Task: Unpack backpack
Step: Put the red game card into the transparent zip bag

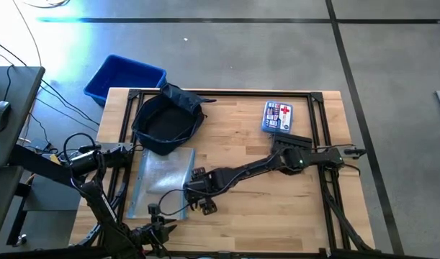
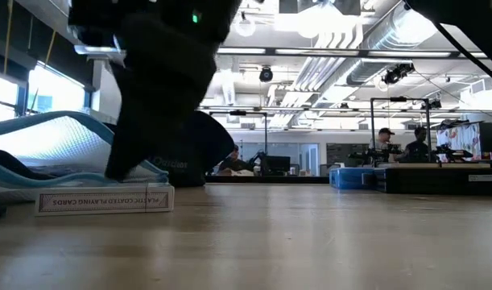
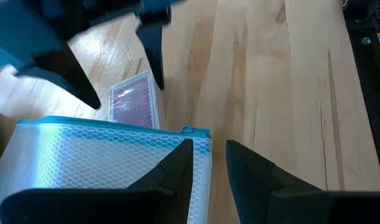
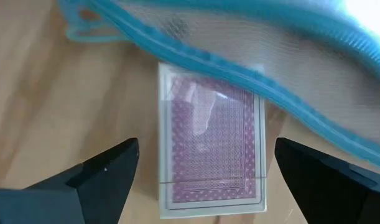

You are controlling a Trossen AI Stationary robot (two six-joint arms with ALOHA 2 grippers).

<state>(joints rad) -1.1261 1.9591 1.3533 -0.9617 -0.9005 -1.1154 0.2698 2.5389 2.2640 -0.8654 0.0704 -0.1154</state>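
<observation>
High view showed us the table from above, and we went over it from left to right. At about ten o'clock, just off the table corner, stood a blue bin. Beside it, at about eleven o'clock on the table, lay the backpack, open, with its dark lining facing up. Just below it, toward seven o'clock, lay a clear mesh pouch with a blue zipper edge.

The left gripper was at the near end of this pouch. In the left wrist view its fingers stood close together at the pouch's corner without pinching the edge, but we could not tell whether they touched it.

Near the table's middle, the right gripper hovered over a deck of playing cards, which lay touching the pouch's edge. Its jaws stood wide apart, one on each side of the deck, and held nothing. At about one o'clock lay a first aid kit, well apart from the rest.

We judged the backpack to be light, soft and floppy, so it would fold and sag when lifted. The rim near the zipper seemed to us the best place to take hold, because the cloth there is doubled and less slippery.
</observation>
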